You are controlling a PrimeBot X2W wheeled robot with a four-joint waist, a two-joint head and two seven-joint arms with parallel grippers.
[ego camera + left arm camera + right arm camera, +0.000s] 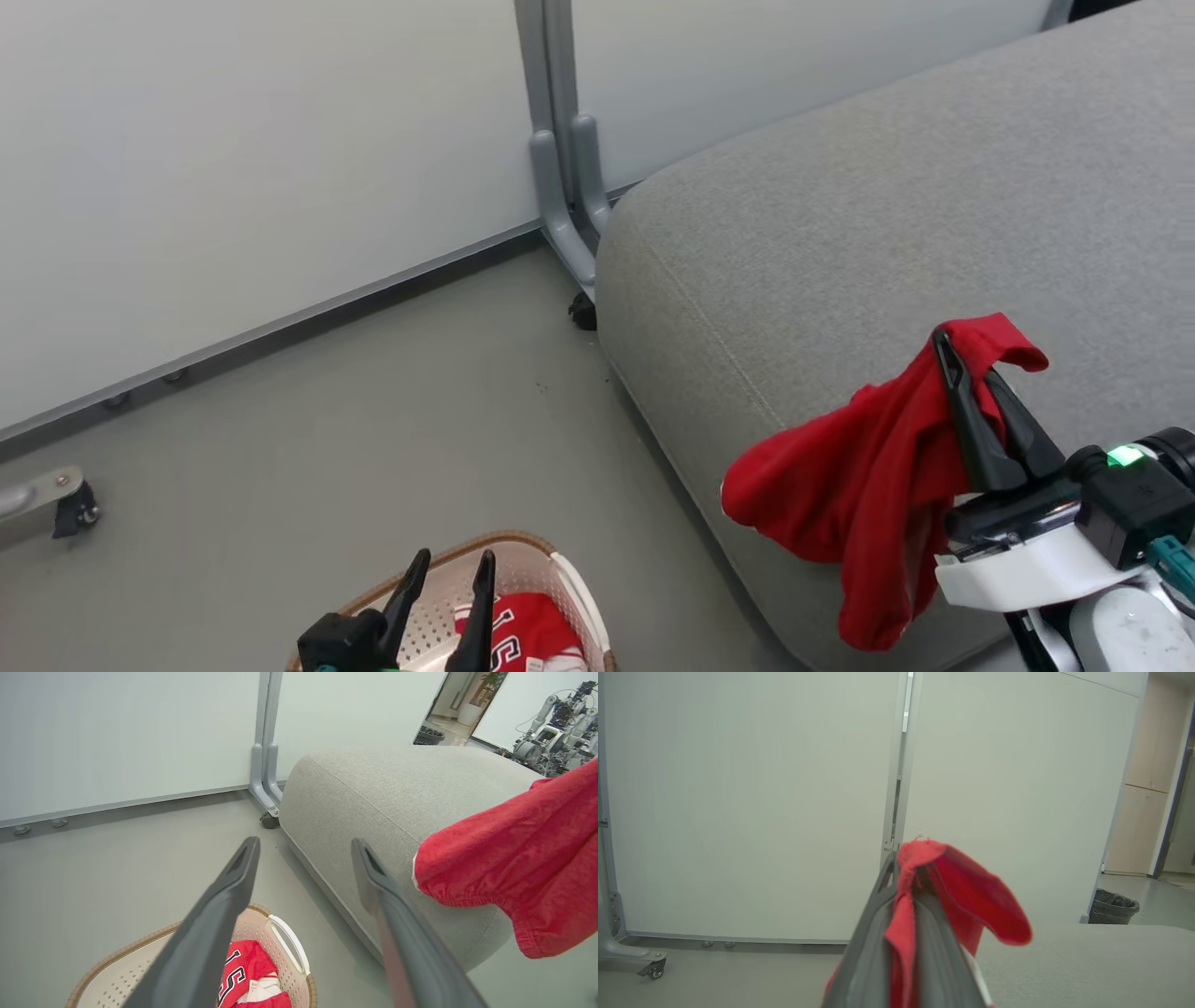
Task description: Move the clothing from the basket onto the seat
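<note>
Here, right gripper (963, 359) pinching red fabric garment (840, 485) over grey cushion seat (840, 215), left gripper (456, 560) parted, empty, above cream perforated basket (504, 539).

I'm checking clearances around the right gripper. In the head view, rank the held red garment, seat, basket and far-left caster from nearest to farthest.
1. Red garment: clamped in the right gripper.
2. Seat: directly beneath it.
3. Basket: lower down, to its left.
4. Caster: at the far left edge.
</note>
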